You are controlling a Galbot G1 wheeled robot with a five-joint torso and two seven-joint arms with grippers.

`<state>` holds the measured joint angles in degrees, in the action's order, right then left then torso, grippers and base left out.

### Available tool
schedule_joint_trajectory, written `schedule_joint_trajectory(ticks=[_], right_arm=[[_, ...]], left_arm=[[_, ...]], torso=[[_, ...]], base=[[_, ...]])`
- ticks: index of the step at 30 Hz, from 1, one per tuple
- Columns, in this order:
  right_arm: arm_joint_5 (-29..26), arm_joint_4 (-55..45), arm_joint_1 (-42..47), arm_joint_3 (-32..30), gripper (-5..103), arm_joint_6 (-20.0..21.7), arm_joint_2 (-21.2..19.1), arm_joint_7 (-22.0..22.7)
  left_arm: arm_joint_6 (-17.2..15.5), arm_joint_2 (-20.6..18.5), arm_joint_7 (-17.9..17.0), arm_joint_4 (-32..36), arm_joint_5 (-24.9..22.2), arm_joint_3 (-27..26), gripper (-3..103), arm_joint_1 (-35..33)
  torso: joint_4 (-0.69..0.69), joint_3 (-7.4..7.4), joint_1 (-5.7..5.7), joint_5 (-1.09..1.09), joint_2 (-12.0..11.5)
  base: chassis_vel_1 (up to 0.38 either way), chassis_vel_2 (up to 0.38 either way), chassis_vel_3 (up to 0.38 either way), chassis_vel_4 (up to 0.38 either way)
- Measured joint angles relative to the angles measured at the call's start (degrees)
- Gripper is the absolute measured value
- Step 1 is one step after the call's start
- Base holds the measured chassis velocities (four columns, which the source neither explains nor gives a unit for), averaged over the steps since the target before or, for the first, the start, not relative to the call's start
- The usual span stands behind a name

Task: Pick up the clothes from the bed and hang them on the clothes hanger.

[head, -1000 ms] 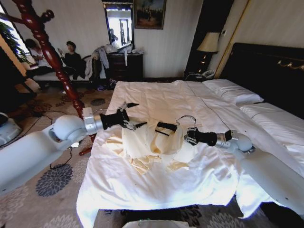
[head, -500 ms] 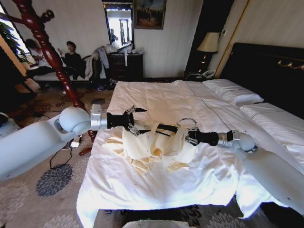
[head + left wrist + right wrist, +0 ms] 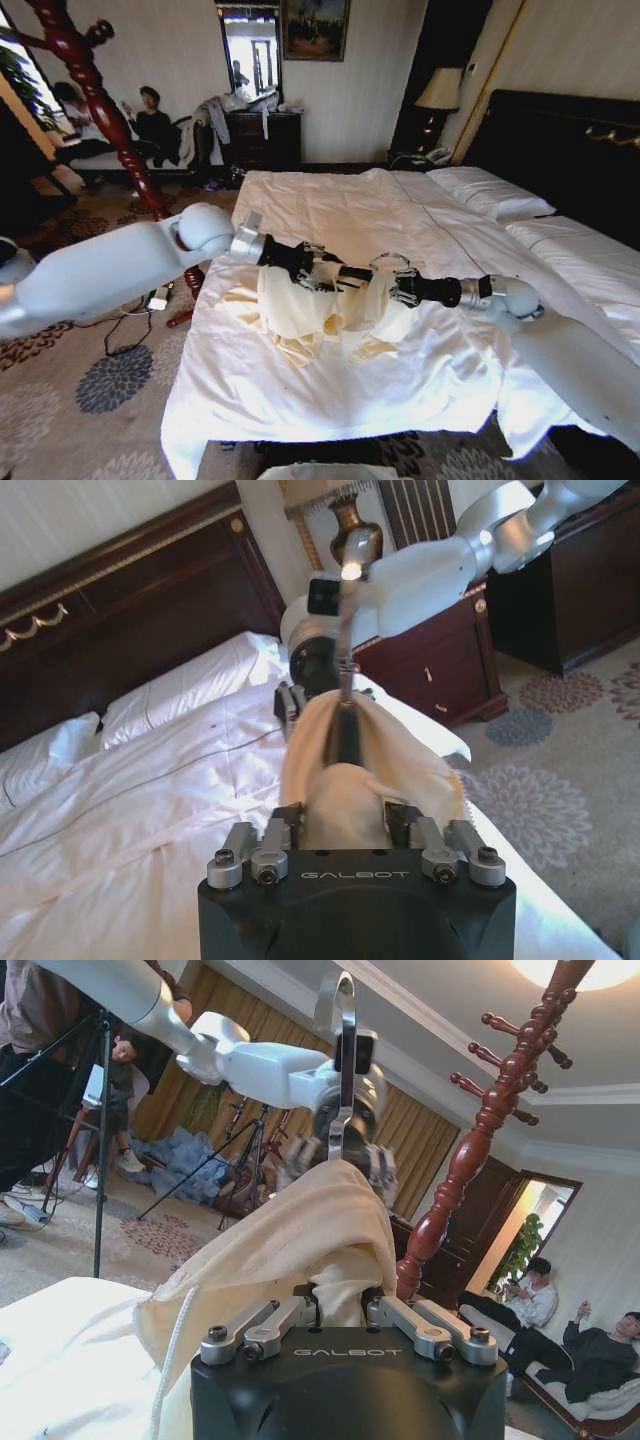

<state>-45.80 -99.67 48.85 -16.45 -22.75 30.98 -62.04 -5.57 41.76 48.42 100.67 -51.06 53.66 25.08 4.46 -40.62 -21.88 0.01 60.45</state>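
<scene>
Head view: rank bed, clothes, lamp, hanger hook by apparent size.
1. Bed, largest by far.
2. Clothes.
3. Lamp, though it stands farther from the camera, so apparent size only.
4. Hanger hook, smallest.

Cream clothes [image 3: 310, 305] draped over black clothes hanger [image 3: 352, 273], above white bed [image 3: 330, 390]

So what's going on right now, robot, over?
Left gripper still closing and right gripper shut on the clothes, lifted above the bed. Clothes hanger inside. Nothing blocking.
</scene>
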Motion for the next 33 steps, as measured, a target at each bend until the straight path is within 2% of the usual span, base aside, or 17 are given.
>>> schedule_joint_trajectory(ticks=[4, 6, 9, 16, 23, 28, 29, 30, 33], right_arm=[[0.0, 0.0, 0.0, -0.2, 15, -0.3, 0.1, 0.1], [0.0, 0.1, 0.0, -0.2, 15, -0.3, 0.1, 0.2], [0.0, 0.3, 0.1, -0.4, 15, -0.4, 0.1, 0.2], [-0.1, 0.3, 0.1, -0.6, 15, -0.9, -0.1, 0.1], [-0.9, 0.3, 0.5, -0.4, 13, -1.4, -0.4, 1.1], [-4.2, 0.6, 0.2, -1.1, 39, 0.9, -0.8, -1.0], [-4.2, 0.6, 0.2, -1.1, 39, 0.9, -0.8, -1.0], [-5.4, 0.8, 0.0, -1.5, 39, 1.7, -0.9, -1.9], [-10.4, 1.7, -0.7, -3.4, 55, 5.5, -1.2, -5.6]], left_arm=[[-0.4, 3.8, 0.3, -2.6, -0.1, 1.2, 26, 1.5], [-0.4, 4.3, 0.3, -2.8, -0.1, 1.2, 26, 1.7], [-0.8, 6.4, 0.3, -3.7, -0.3, 1.6, 17, 2.2], [-1.4, 8.8, 0.2, -4.5, -0.2, 2.2, 17, 2.7], [-1.4, 9.1, 0.3, -5.2, 0.1, 1.6, 17, 2.4], [-1.1, 7.3, 0.6, -5.1, 0.2, -0.3, 16, 0.8], [-1.1, 7.3, 0.6, -5.1, 0.2, -0.3, 16, 0.8], [-1.3, 6.6, 0.7, -5.1, 0.5, -1.0, 16, 0.0], [-1.3, 4.1, 0.7, -5.6, 0.9, -4.5, 16, -3.5]], torso=[[0.00, 0.00, 0.00, 0.00, 0.0], [0.01, 0.00, 0.00, 0.00, 0.0], [0.01, 0.00, 0.00, 0.00, 0.0], [0.01, 0.00, 0.00, 0.00, 0.0], [0.00, 0.00, 0.00, -0.01, 0.0], [0.01, 0.00, 0.00, 0.00, 0.0], [0.01, 0.00, 0.00, 0.00, 0.0], [0.00, 0.00, 0.00, -0.02, 0.0], [-0.01, 0.01, 0.00, -0.02, 0.0]], base=[[0.000, 0.000, 0.000, 0.000], [0.000, 0.000, 0.000, 0.000], [0.000, 0.000, 0.000, 0.000], [0.000, 0.000, 0.000, 0.000], [0.000, 0.000, 0.000, 0.000], [0.000, 0.000, 0.000, 0.000], [0.000, 0.000, 0.000, 0.000], [0.000, 0.000, 0.000, 0.000], [0.000, 0.000, 0.000, 0.000]])
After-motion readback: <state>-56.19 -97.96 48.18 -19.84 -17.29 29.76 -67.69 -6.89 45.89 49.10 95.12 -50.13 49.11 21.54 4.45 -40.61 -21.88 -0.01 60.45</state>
